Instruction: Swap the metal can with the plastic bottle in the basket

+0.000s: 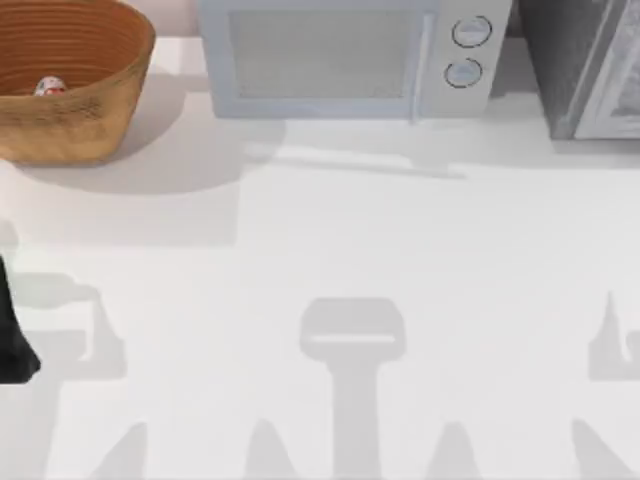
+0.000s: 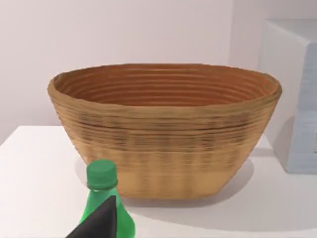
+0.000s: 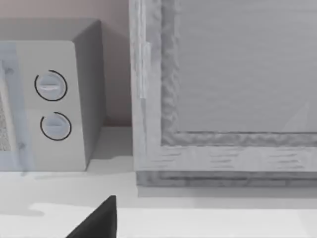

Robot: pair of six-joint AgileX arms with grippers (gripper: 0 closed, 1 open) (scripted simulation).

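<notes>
The basket [image 1: 90,110] stands at the table's far left corner, and its woven wall [image 2: 163,144] faces the left wrist camera. Inside it lies the metal can [image 1: 50,87], white with red. The plastic bottle [image 2: 104,198], green with a green cap, stands upright on the near side of the basket in the left wrist view. A dark part of my left gripper [image 2: 101,220] overlaps the bottle's lower body. My left arm [image 1: 12,345] is at the table's left edge, in front of the basket. A dark part of my right gripper [image 3: 99,220] hangs over the table's right side.
A pale microwave [image 1: 345,55] with two round dials stands at the back centre, right of the basket. A grey cabinet [image 1: 590,60] fills the back right corner and faces the right wrist camera [image 3: 233,89].
</notes>
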